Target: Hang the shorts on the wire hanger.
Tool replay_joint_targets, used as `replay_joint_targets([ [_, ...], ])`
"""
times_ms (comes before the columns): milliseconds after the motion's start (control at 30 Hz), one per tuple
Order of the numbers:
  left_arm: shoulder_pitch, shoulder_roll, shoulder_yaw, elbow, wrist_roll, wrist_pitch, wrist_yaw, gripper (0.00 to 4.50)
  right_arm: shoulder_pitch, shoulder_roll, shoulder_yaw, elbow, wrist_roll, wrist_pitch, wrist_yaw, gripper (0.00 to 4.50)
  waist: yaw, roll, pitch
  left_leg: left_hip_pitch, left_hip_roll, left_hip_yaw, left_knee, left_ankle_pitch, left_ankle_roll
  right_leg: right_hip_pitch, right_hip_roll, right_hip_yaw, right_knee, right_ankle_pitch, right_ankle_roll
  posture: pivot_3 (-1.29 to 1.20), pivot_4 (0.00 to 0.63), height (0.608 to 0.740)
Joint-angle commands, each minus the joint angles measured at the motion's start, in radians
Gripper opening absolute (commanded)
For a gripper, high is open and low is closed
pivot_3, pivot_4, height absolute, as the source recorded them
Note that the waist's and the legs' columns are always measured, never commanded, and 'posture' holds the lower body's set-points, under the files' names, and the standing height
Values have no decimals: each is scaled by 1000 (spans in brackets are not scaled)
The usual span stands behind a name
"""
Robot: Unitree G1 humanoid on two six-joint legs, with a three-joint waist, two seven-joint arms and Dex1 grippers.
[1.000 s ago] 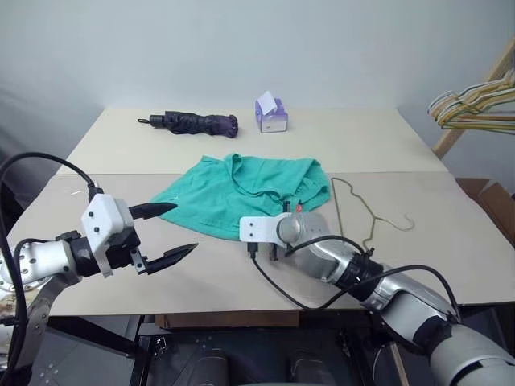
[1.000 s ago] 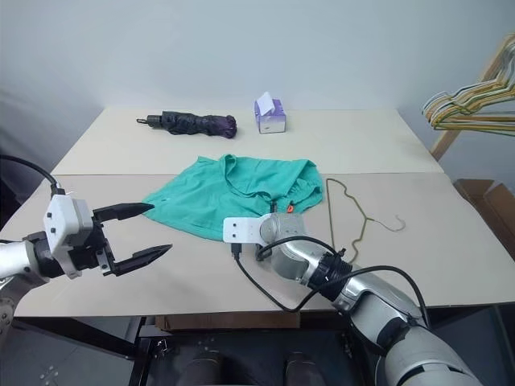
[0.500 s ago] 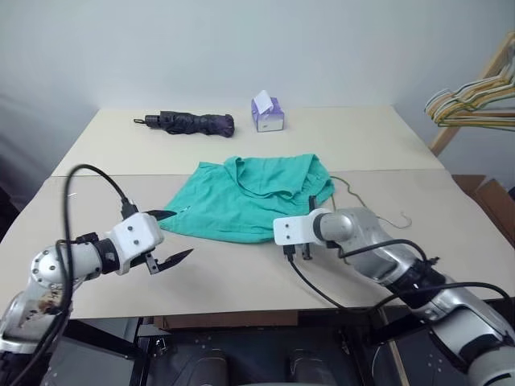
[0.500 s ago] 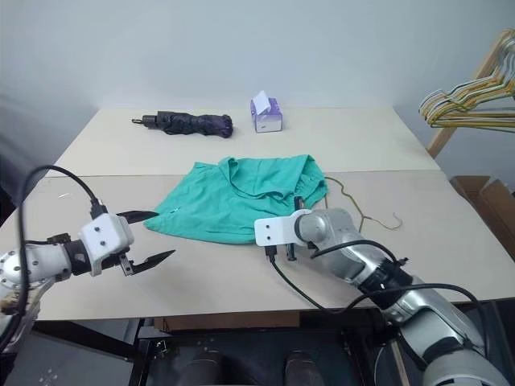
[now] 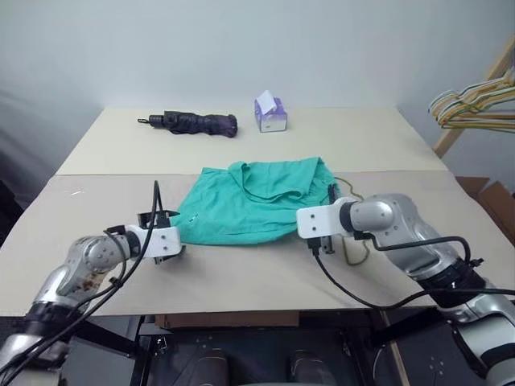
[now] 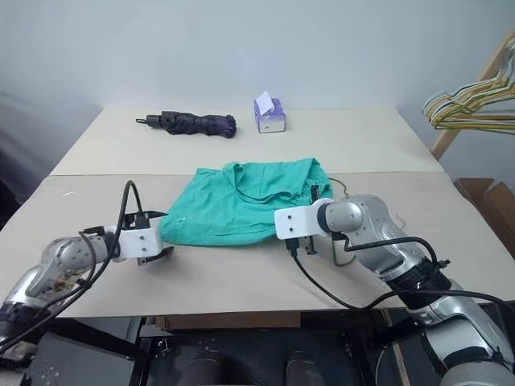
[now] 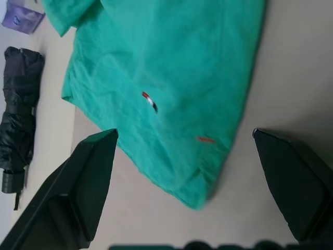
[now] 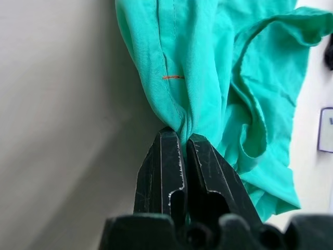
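The teal-green shorts (image 5: 251,207) lie spread on the near table (image 5: 241,273), in the middle. They are soft, thin cloth, so they will be light and floppy. They will sag and fold when lifted, not stay flat. A pinch on one spot bunches them up, as the right wrist view shows. A good place to hold them looks like an edge or a corner, one on each side, so they can be pulled wide.

The right gripper (image 8: 183,141) has its two black fingers closed tight on a bunch of the shorts' edge, at about 3 o'clock of the cloth. The left gripper (image 7: 184,172) has its fingers wide apart, one on each side of the near corner of the shorts, at about 8 o'clock of the cloth. It does not touch the cloth yet.

The wire hanger (image 5: 352,241) lies on the table just past the right gripper, at 3 o'clock of the shorts, mostly hidden behind the arm.

A second ago the left gripper was up in the air, well away from the shorts. Now it is down low by the table, right at the corner. The right gripper has pulled its side of the shorts toward 3 o'clock, and the cloth has slid that way over part of the hanger
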Motion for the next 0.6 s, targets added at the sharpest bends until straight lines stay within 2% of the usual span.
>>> replay_joint_targets([
  [33, -78, -43, -49, 133, 72, -43, 80, 3558, 4, -8, -49, -41, 5, -6, 12, 0, -1, 0, -1, 1, 0, 0, 0, 0, 0, 0, 0, 0, 0, 0, 0, -11, 0, 740],
  [167, -167, -96, -74, 254, 92, -74, 126, 2197, 20, -16, -60, -59, 5, -1, 24, 0, -4, -1, -2, 0, 0, 0, 0, 0, 0, 0, 0, 0, 0, 0, 0, -27, 0, 740],
  [367, -236, -112, -93, 351, 105, -124, 158, 182, 36, -19, -78, -69, 1, 3, 27, 0, -21, -1, -2, -1, 0, 0, 0, 0, 0, -1, 0, 0, 0, 0, 0, -28, 0, 740],
  [400, -240, -111, -93, 355, 100, -133, 155, 15, 40, -18, -81, -72, 2, 5, 28, 0, -22, -1, -2, -1, 0, 0, 0, 0, 0, 0, 0, 0, 0, 0, 0, -27, 0, 740],
  [533, -241, -90, -86, 348, 81, -168, 127, 15, 66, -23, -94, -75, 15, -16, 33, 0, -27, -1, -2, -1, 0, -1, 0, 0, 0, 0, 0, 0, 0, 0, 1, -21, 0, 740],
  [600, -217, -59, -73, 287, 29, -187, 47, 15, 89, -34, -113, -74, 38, -59, 36, 0, -27, -1, -2, -2, 0, -1, 0, 0, 0, -1, 0, 0, 0, 0, 1, -19, 0, 740],
])
